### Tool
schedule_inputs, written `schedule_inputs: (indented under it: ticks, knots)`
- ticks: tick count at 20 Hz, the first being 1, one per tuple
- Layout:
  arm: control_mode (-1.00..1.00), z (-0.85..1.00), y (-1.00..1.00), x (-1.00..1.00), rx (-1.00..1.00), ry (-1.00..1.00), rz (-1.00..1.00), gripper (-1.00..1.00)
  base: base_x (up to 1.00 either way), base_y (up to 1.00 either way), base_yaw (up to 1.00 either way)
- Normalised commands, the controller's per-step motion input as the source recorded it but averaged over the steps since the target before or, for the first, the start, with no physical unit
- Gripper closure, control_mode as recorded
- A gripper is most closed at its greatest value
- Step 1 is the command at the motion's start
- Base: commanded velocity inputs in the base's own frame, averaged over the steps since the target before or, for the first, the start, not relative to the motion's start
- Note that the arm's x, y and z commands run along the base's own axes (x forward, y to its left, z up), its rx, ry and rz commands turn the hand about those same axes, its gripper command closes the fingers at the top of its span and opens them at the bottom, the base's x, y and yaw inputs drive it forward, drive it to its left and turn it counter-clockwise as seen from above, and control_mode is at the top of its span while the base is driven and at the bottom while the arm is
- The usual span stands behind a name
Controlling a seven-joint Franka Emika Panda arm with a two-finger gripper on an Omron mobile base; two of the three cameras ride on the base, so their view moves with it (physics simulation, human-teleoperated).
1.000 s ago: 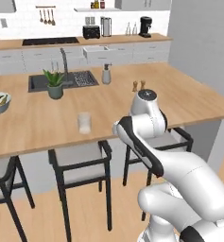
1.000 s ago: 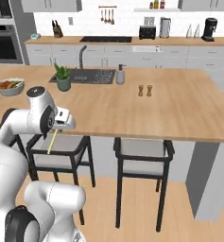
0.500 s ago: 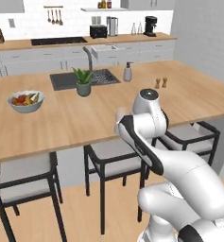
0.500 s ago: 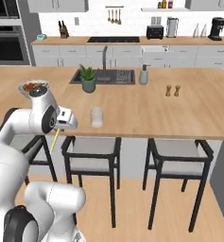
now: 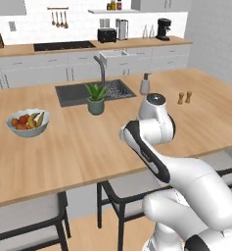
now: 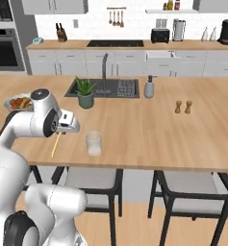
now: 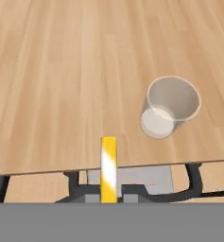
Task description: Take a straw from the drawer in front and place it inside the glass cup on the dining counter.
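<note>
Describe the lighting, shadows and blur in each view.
Left base view: even, flat light, soft overall; plant pot casts hardly any shadow. Right base view: glass cup frosted, edges slightly blurred. Hand view: straw carries a white diagonal stripe, faint shade under the cup.

Dining counter (image 7: 61, 71) is light wood with a visible straight grain and a smooth matt finish; the glass cup (image 7: 171, 107) at 2 o'clock from the straw (image 7: 108, 169) is clear, frosted-looking, with a cloudy white base. The straw looks like smooth yellow plastic with a white stripe slanting across it. The stool (image 6: 197, 192) has matt black legs and a plain grey seat, and the dispenser (image 6: 149, 87) by the sink is grey-silver with a dull sheen.
</note>
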Motion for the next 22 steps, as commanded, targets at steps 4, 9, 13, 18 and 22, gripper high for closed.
schedule_inputs:
  ticks: [4, 9, 13, 18, 22]
  knots:
    - [1.00, 0.00, 0.00, 0.00, 0.00, 0.00, 0.00, 1.00, 0.89, 0.30, 0.00]
    - [-1.00, 0.40, 0.03, -0.14, 0.01, -0.18, 0.07, 1.00, 0.08, 0.13, 0.02]
    - [-1.00, 0.73, -0.24, -0.66, 0.05, -0.47, 0.25, 1.00, 0.00, 0.00, 0.00]
    - [-1.00, 0.39, -0.67, -0.10, 0.13, -0.42, 0.38, 1.00, 0.00, 0.00, 0.00]
    - [-1.00, 0.12, -0.59, 0.34, 0.18, -0.28, 0.41, 1.00, 0.00, 0.00, 0.00]
